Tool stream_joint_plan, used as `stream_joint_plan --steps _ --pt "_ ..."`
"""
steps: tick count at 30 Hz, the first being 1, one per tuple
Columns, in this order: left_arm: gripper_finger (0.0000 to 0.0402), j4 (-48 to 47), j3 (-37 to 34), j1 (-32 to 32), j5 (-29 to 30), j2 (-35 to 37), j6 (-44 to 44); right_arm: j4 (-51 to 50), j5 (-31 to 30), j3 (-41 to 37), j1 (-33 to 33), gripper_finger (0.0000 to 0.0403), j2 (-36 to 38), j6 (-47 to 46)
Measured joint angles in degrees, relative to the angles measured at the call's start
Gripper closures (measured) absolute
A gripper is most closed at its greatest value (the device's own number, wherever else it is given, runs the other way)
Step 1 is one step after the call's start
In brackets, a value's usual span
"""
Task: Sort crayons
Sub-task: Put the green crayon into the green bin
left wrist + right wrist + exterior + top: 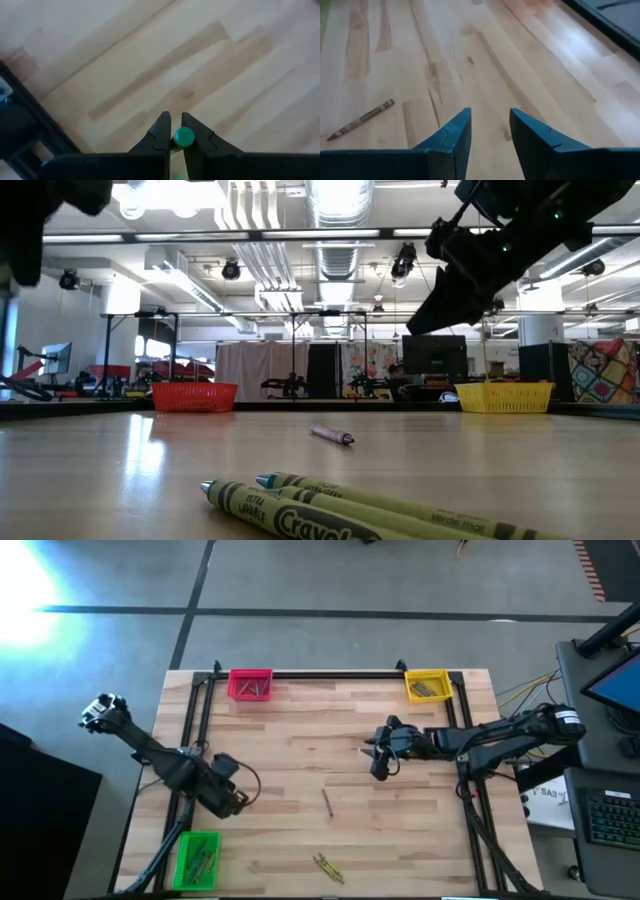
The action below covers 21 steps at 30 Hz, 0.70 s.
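Right end effector [378, 762], fingers apart and empty, centre-right above bare counter [300, 740]. Left end effector [173, 131], lower left, clamped on green crayon [183, 136]. Brownish crayon [327, 802] lying mid-frame; three olive crayons [328, 867] near bottom counter edge.

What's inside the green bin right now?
The green bin at the table's near-left corner holds several thin crayons lying lengthwise in a loose pile. Their count and colours cannot be made out, and any lower ones are covered by those on top.
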<state>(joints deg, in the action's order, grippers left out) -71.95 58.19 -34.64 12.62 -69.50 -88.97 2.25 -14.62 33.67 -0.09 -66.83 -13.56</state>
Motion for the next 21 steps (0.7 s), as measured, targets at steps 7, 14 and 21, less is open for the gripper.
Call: stream_joint_plan --steps 7,14,21 --pt "0.0400 -0.4 10.0 -4.0 -16.8 -5.8 -0.5 -0.4 -0.4 -0.1 0.1 0.0275 -2.0 -1.5" --pt "0.0400 -0.1 12.2 -6.7 -31.1 -12.8 -3.2 -0.2 -0.4 -0.2 0.3 0.0271 -3.9 -3.5" --pt "0.0400 3.4 10.8 -7.6 -34.1 -16.6 -1.2 0.3 -0.4 -0.2 0.2 0.0262 -3.3 -2.8"
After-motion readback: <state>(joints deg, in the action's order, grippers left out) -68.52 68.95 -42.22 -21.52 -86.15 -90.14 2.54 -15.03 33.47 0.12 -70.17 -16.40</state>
